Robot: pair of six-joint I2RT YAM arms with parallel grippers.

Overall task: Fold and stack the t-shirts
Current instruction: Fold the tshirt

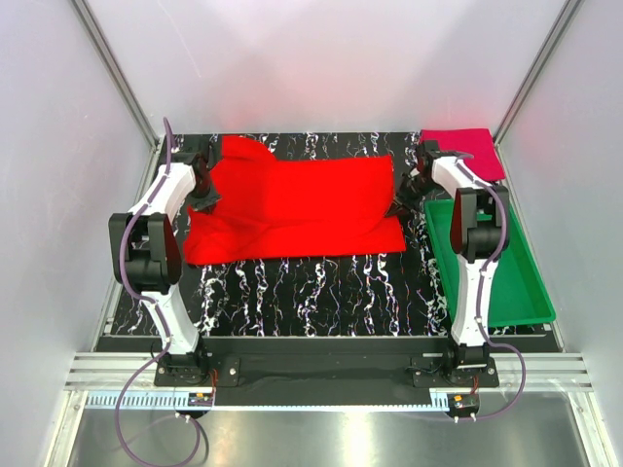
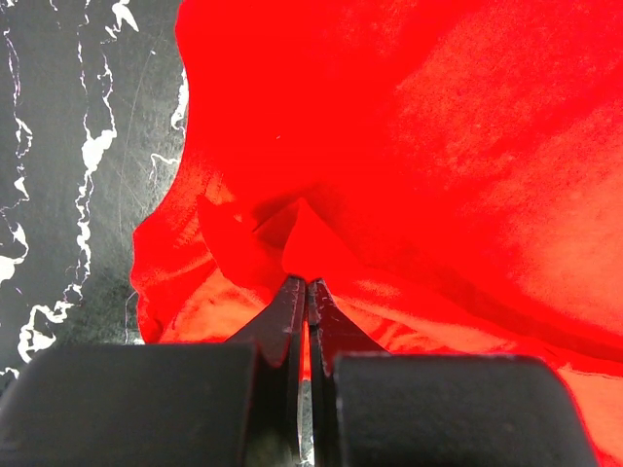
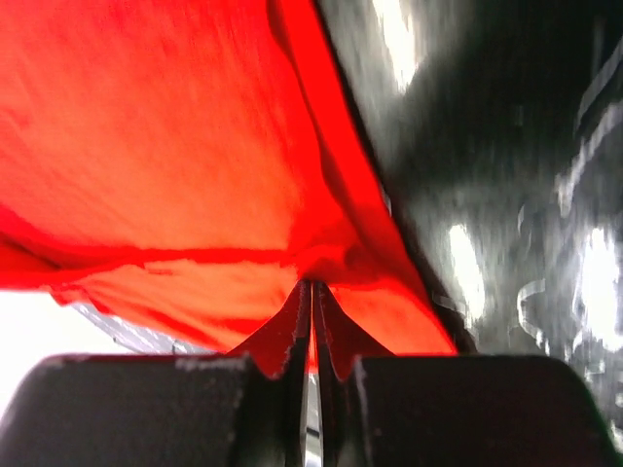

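A bright red t-shirt (image 1: 292, 204) lies spread across the black marbled table (image 1: 321, 287). My left gripper (image 1: 206, 195) is shut on the red cloth at the shirt's left edge; in the left wrist view the closed gripper (image 2: 308, 282) pinches a fold of the red shirt (image 2: 438, 146). My right gripper (image 1: 401, 206) is shut on the shirt's right edge; in the right wrist view the closed gripper (image 3: 311, 284) holds the lifted red cloth (image 3: 165, 146). A darker pinkish-crimson t-shirt (image 1: 465, 148) lies folded at the back right.
A green plastic tray (image 1: 521, 292) sits on the right side of the table, just below the crimson shirt. Grey walls and metal rails enclose the table at left, right and back.
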